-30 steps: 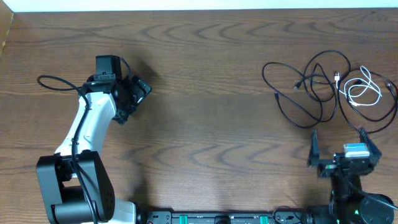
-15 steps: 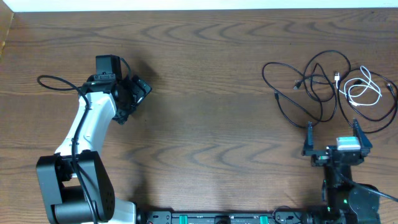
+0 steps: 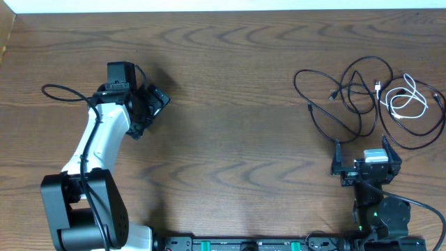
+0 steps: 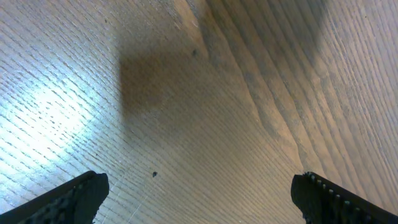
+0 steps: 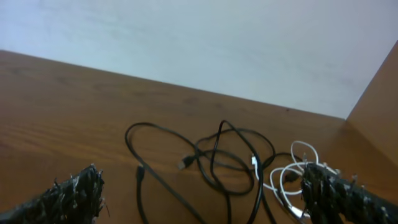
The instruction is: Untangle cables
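We see the cables point(image 3: 359, 89) lying in one loose tangle at the far right of the desk point(image 3: 230, 104). The long black cords point(image 5: 214, 155) sprawl in wide, overlapping loops, with small plug ends showing among them. The shorter white cord point(image 3: 401, 109) is coiled on the tangle's right side, crossing black strands.

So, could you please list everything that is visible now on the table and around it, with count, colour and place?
table: one, brown wood, fills the overhead view
wall: one, pale, behind the far edge
black cables: several thin ones, exact count unclear, tangled at the far right
white cable: one, coiled on the right side of that tangle
base rail: one, black with green parts, near edge
left arm: one, white and black, left side; jaws open over bare wood
right arm: one, black, near right corner; jaws open, facing the tangle, holding nothing
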Action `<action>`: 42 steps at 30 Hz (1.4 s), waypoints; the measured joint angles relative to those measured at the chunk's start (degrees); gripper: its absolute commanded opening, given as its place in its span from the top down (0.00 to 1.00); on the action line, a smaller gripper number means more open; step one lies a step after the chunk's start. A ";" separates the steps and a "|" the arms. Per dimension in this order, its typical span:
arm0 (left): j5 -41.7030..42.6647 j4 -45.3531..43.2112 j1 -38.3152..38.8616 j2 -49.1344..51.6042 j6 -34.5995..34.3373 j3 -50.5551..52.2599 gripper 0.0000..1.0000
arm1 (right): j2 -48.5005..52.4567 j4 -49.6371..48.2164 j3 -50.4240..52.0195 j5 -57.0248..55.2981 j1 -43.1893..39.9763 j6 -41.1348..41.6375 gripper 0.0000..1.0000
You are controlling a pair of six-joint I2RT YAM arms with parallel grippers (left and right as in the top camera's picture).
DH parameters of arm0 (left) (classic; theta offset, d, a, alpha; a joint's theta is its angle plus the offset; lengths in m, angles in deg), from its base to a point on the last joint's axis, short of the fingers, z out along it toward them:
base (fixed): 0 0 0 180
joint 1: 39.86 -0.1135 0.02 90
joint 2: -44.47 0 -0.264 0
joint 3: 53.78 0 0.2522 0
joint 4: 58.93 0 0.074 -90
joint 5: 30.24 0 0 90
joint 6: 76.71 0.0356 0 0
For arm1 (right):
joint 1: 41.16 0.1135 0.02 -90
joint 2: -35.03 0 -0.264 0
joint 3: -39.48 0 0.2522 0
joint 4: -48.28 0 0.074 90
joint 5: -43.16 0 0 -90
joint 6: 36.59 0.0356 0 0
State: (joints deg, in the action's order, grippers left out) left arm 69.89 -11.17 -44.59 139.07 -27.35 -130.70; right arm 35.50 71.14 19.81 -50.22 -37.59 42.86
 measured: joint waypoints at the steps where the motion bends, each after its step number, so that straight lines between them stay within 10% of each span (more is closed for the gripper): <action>1: 0.00 0.00 0.00 0.00 0.00 0.00 0.00 | 0.00 -0.42 0.00 0.02 0.00 0.00 0.01; 14: 0.00 0.00 0.00 0.00 0.00 0.00 0.00 | -0.07 -22.77 4.09 0.02 0.00 0.00 0.01; 42: 0.00 0.00 0.00 0.00 0.00 0.00 0.00 | 0.15 -5.29 5.55 0.66 0.00 0.00 0.01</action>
State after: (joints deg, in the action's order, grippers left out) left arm 69.89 -11.17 -44.59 139.07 -27.35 -130.70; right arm 35.65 65.85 25.36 -49.56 -37.59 42.86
